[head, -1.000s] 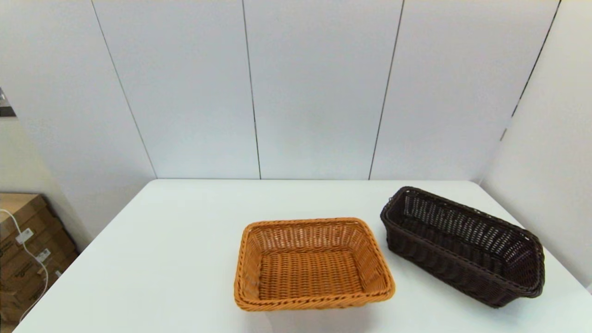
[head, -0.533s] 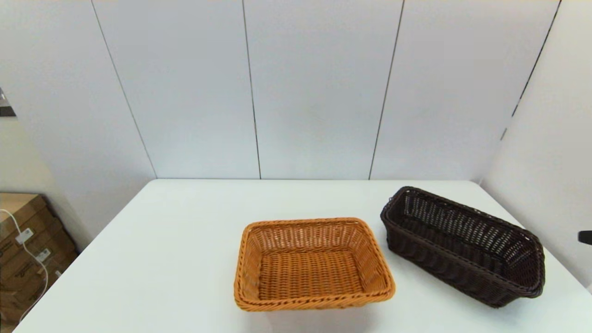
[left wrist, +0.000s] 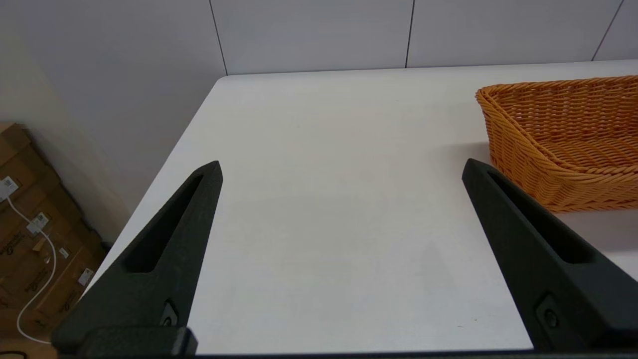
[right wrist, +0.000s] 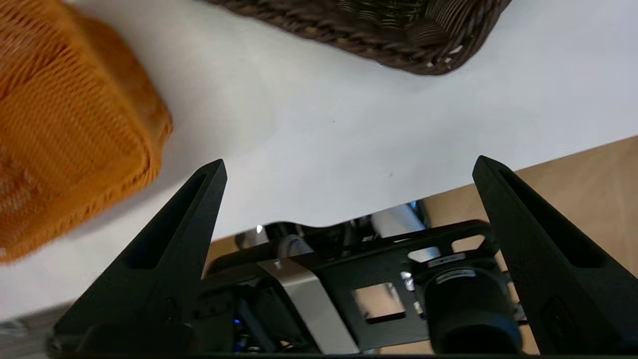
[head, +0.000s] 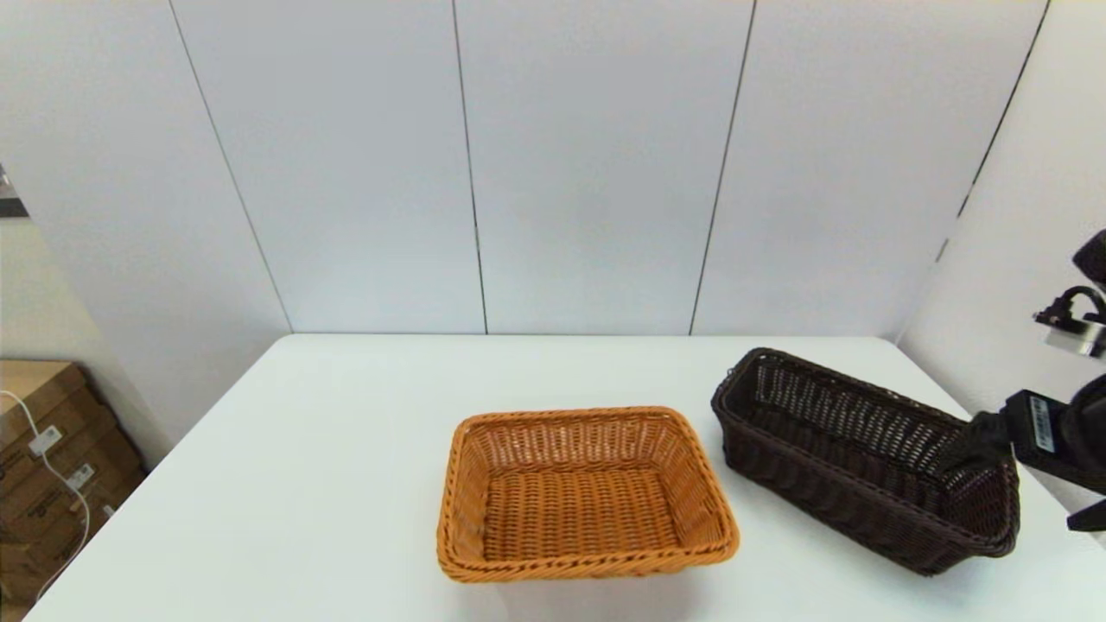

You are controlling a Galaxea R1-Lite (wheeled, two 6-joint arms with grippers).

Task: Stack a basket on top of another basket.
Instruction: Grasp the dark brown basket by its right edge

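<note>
Head view: the dark basket [head: 864,458] is seen on the tabletop [head: 346,449], right of the orange-tan basket [head: 583,492], apart.
Right tool [right wrist: 349,167]: spread apart, held above the dark basket's right end.
Left tool [left wrist: 341,169]: spread apart, parked.

- In the head view the right arm [head: 1050,432] is cut off by the picture's 3 o'clock edge; its jaws are in sight there.
- Its black tip hides part of the dark basket [head: 855,458] rim.
- In the right wrist view the tan basket [right wrist: 65,119] is blurred and cropped.
</note>
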